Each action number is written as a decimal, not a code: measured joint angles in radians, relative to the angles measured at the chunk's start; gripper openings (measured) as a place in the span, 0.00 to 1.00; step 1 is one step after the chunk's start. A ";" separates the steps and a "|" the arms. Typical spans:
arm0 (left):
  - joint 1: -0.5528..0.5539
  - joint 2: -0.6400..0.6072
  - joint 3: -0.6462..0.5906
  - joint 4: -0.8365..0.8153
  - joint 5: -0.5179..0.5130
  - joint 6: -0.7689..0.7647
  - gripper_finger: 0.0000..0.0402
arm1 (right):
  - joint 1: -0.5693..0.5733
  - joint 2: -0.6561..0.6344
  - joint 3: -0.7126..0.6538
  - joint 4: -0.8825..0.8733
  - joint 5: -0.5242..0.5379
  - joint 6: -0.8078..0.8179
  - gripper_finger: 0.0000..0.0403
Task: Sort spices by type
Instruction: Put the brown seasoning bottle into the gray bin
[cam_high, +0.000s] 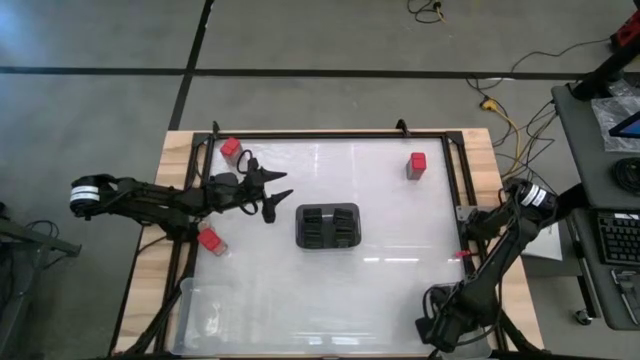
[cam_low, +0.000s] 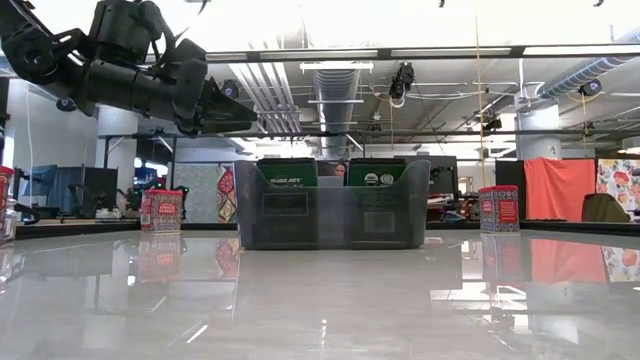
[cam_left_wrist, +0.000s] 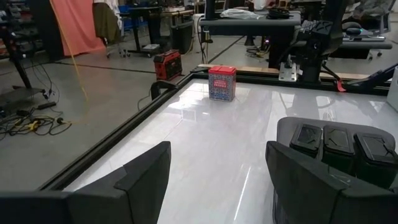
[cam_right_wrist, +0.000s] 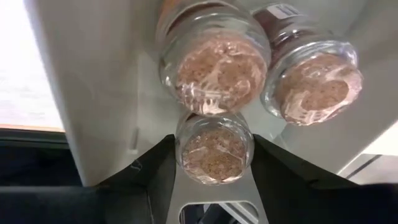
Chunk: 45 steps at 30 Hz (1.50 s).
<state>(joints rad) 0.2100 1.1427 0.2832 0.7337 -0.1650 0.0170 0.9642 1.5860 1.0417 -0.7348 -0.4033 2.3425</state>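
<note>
jar (cam_right_wrist: 214, 147) between right end effector (cam_right_wrist: 214, 180) fingers, two jars beyond

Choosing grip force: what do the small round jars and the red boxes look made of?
The small round jars look like clear glass, glossy with bright glints, filled with speckled tan spice. The red boxes look like printed tins, with a smooth patterned face and a lidded top, though coated card is possible.

Open left hand (cam_left_wrist: 214, 180) above white table (cam_left_wrist: 205, 143), red box (cam_left_wrist: 222, 83) well beyond.
</note>
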 joint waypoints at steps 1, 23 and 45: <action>0.000 0.000 0.000 0.000 0.000 0.000 0.62 | 0.000 0.000 -0.002 0.002 0.000 0.003 0.45; 0.000 0.000 0.000 0.003 0.000 0.000 0.62 | -0.010 -0.042 0.001 0.008 0.011 0.024 0.53; 0.000 0.000 0.000 0.003 0.000 0.000 0.62 | -0.012 -0.064 -0.034 -0.045 -0.207 -0.326 0.41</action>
<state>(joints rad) 0.2102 1.1431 0.2832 0.7364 -0.1648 0.0170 0.9524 1.5216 1.0072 -0.7799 -0.6102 2.0166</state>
